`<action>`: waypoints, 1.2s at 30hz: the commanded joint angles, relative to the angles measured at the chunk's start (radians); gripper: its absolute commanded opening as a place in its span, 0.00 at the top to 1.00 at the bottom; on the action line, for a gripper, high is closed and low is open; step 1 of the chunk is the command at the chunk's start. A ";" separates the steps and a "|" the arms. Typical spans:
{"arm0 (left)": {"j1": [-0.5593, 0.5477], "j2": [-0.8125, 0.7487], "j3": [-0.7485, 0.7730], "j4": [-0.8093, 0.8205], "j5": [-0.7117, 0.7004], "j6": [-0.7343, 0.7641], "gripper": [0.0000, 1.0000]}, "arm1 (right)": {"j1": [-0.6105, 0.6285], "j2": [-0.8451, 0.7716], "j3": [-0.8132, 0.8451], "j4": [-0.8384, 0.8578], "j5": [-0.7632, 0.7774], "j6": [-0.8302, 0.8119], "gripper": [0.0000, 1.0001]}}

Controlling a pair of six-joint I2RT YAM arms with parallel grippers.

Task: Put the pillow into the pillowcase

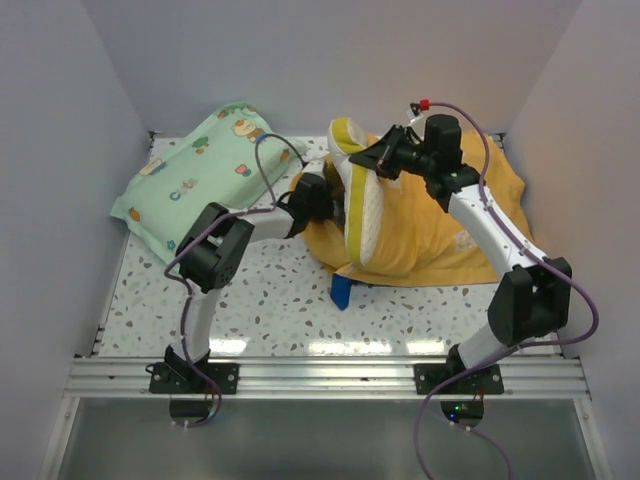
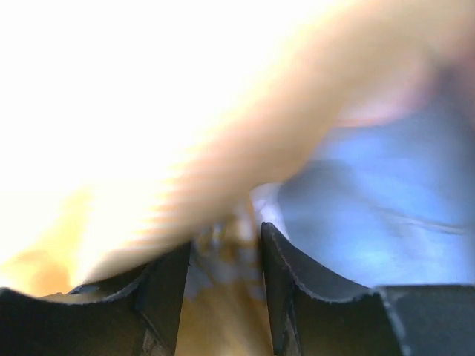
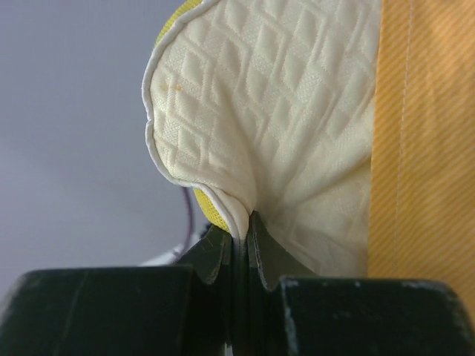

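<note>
The cream pillow (image 1: 358, 200) with its yellow edge stands on edge, tilted, at the left end of the orange-yellow pillowcase (image 1: 440, 225). My right gripper (image 1: 384, 160) is shut on the pillow's upper piped edge; the right wrist view shows the quilted pillow (image 3: 274, 111) pinched in my right gripper (image 3: 243, 231), with pillowcase cloth (image 3: 423, 148) beside it. My left gripper (image 1: 314, 200) is at the pillowcase's left edge, next to the pillow. In the left wrist view my left gripper (image 2: 223, 256) has blurred orange and blue pillowcase cloth (image 2: 371, 193) between its jaws.
A mint-green cartoon-print pillow (image 1: 200, 175) lies at the back left of the speckled table (image 1: 270, 300). A blue bit of the pillowcase (image 1: 342, 290) sticks out at the front. Grey walls close in on three sides.
</note>
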 commanded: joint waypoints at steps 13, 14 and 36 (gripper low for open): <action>0.291 -0.337 -0.202 -0.153 0.115 0.341 1.00 | 0.013 0.036 -0.062 -0.350 -0.040 -0.696 1.00; 0.304 -0.346 -0.171 -0.147 0.152 0.350 1.00 | 0.044 0.057 -0.050 -0.386 -0.042 -0.803 1.00; 0.354 -0.785 -0.154 -0.361 0.925 0.390 1.00 | 0.124 0.611 0.334 -0.624 0.213 -0.876 1.00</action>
